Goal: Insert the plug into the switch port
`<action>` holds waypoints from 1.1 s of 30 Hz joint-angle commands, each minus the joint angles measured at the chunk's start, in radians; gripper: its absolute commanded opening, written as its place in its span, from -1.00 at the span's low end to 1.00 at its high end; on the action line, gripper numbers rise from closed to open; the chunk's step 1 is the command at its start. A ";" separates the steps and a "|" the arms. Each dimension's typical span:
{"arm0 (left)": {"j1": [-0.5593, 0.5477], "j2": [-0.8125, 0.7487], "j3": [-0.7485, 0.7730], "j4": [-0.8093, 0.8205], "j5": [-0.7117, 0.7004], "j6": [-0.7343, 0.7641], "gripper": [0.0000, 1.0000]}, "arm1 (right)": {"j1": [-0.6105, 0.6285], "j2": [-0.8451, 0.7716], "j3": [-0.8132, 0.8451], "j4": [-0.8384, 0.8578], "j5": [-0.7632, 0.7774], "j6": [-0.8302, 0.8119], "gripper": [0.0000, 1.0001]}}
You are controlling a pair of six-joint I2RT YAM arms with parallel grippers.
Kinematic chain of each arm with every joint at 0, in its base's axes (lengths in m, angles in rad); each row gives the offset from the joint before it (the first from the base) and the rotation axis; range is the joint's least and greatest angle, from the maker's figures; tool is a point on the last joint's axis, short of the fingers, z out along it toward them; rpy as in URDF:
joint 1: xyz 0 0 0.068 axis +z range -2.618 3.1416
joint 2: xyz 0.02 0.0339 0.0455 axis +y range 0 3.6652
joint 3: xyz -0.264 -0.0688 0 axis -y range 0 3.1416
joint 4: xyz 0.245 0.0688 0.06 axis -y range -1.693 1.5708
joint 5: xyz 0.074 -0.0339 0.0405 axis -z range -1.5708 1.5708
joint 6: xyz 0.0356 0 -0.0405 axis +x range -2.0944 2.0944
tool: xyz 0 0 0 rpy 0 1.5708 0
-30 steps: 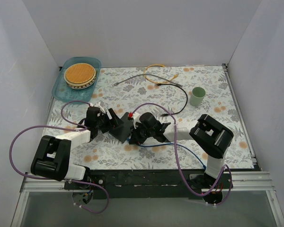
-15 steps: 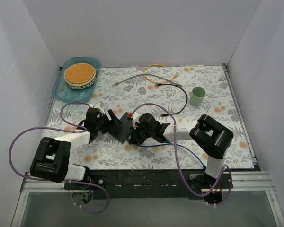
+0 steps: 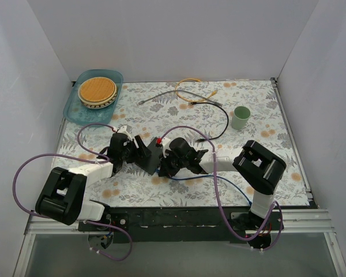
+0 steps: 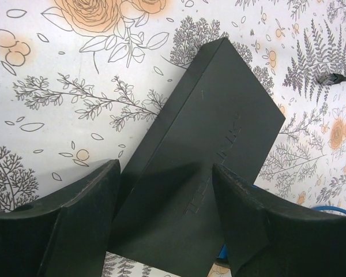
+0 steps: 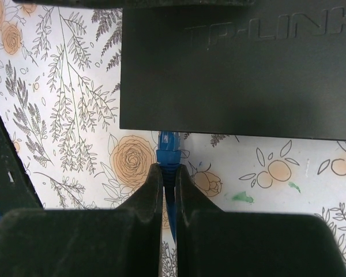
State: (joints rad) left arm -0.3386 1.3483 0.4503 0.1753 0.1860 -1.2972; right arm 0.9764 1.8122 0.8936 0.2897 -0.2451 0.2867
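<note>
The switch (image 3: 151, 156) is a flat matte black box lying on the flowered table between the two grippers. In the left wrist view the switch (image 4: 213, 127) runs diagonally, and my left gripper (image 4: 164, 167) is open over its near end, with the left finger at its edge and the right finger over its top. My right gripper (image 5: 168, 167) is shut on the ribbed boot of the blue plug (image 5: 169, 147). The plug's tip meets the narrow edge of the switch (image 5: 236, 69). Whether it sits in a socket is hidden. The right gripper (image 3: 166, 164) is just right of the switch.
A teal tray (image 3: 75, 109) with a wood-lidded bowl stands at the back left. A green cup (image 3: 240, 117) stands at the right. Yellow (image 3: 190, 86), grey and black (image 3: 222, 115) cables lie at the back middle. A blue cable (image 3: 190, 178) trails from the plug.
My left gripper has closed somewhat over the switch's end. The right gripper with the plug has barely moved.
</note>
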 commanded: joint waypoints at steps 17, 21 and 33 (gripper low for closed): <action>-0.250 -0.040 0.044 -0.169 0.472 -0.160 0.04 | -0.005 0.026 0.153 0.227 0.201 -0.007 -0.97; -0.249 -0.037 0.048 -0.206 0.429 -0.157 0.05 | -0.007 0.024 0.153 0.201 0.201 -0.020 -0.97; -0.249 -0.031 0.131 -0.353 0.126 -0.186 0.30 | -0.008 0.022 0.146 0.098 0.113 -0.052 -0.97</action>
State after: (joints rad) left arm -0.4664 1.3231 0.5480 -0.0181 0.0357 -1.3289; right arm 0.9771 1.7908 0.9482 0.0948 -0.2440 0.2707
